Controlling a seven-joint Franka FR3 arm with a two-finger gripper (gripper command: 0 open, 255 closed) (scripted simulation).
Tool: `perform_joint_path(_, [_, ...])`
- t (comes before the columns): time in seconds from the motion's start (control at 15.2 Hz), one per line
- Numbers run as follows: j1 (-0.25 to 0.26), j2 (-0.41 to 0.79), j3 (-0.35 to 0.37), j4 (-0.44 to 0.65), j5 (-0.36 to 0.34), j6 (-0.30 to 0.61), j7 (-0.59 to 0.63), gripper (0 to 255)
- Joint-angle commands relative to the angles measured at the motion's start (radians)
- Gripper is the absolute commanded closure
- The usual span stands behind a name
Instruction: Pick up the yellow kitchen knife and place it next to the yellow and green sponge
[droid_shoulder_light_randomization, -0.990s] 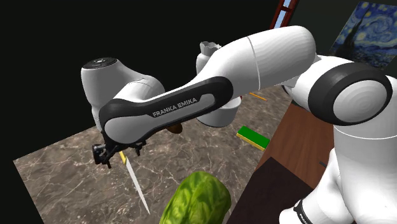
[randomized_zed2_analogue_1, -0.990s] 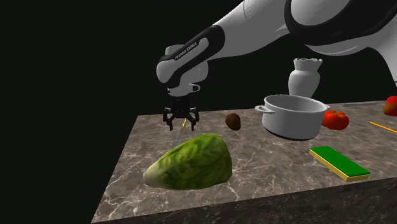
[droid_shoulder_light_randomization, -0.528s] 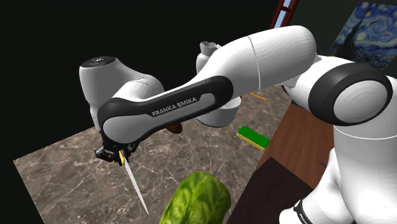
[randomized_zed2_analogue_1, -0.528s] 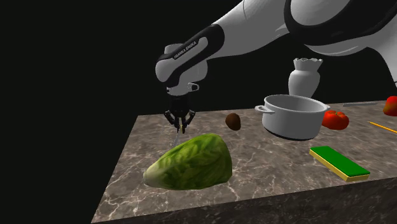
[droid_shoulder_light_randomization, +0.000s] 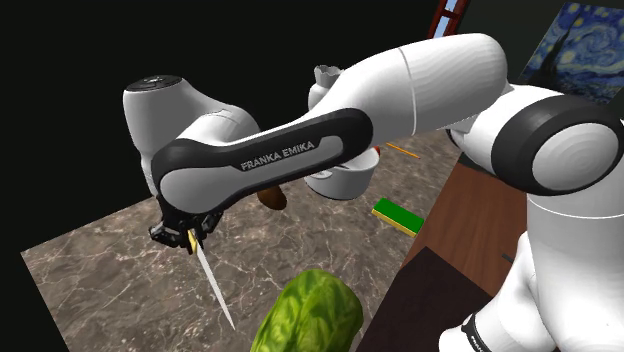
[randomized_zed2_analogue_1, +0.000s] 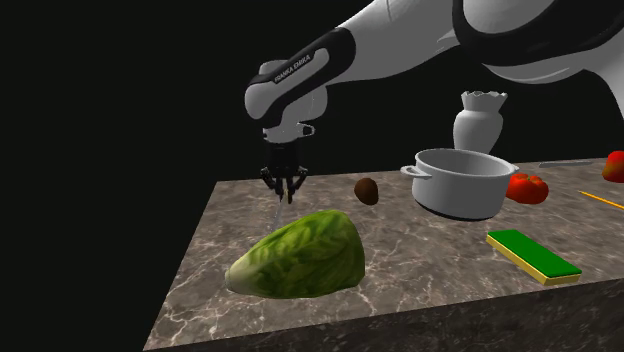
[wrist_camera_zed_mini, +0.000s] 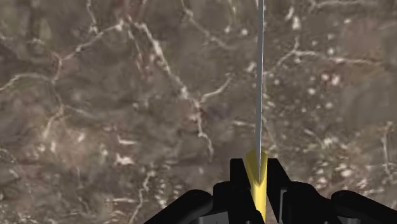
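Shoulder view first: the black gripper (droid_shoulder_light_randomization: 180, 236) is clamped on the yellow handle of the knife (droid_shoulder_light_randomization: 213, 285). The thin pale blade slants down and away from it over the marble counter (droid_shoulder_light_randomization: 90, 285), with the tip ending close to the lettuce (droid_shoulder_light_randomization: 310, 315). Can't tell if the tip touches the stone. The green and yellow sponge (droid_shoulder_light_randomization: 397, 215) lies well apart from the gripper, past the lettuce, near the counter's right edge. A brown fruit (droid_shoulder_light_randomization: 272, 198) sits just behind the forearm, with a grey pot (droid_shoulder_light_randomization: 342, 181) next to it.

Second exterior view: the gripper (randomized_zed2_analogue_1: 283, 186) points straight down by the counter's (randomized_zed2_analogue_1: 420, 250) back corner, fingers pinched together. The knife (randomized_zed2_analogue_1: 278, 212) is just a faint sliver below them, dropping behind the lettuce (randomized_zed2_analogue_1: 300, 255), which is right beneath and in front of the gripper. The brown fruit (randomized_zed2_analogue_1: 367, 190) is near the gripper; the pot (randomized_zed2_analogue_1: 460, 183), vase (randomized_zed2_analogue_1: 480, 118) and tomato (randomized_zed2_analogue_1: 527, 187) are further out. The sponge (randomized_zed2_analogue_1: 533, 256) is furthest, well apart from the knife.

Wrist view: both fingers (wrist_camera_zed_mini: 238, 175) squeeze the yellow handle, so the gripper (wrist_camera_zed_mini: 256, 170) has the knife (wrist_camera_zed_mini: 259, 83) firmly, and the blade runs straight out ahead of it, edge-on, over veined marble (wrist_camera_zed_mini: 114, 95).
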Motion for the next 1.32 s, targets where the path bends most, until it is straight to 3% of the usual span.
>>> perform_joint_path(0.0, [0.0,-0.01,0.002,0.011,0.003,-0.022,-0.001,255])
perform_joint_path(1.12, [0.006,-0.055,0.012,0.167,0.022,-0.22,-0.018,255])
perform_joint_path(1.25, [-0.03,-0.15,0.016,0.027,0.044,-0.171,-0.038,255])
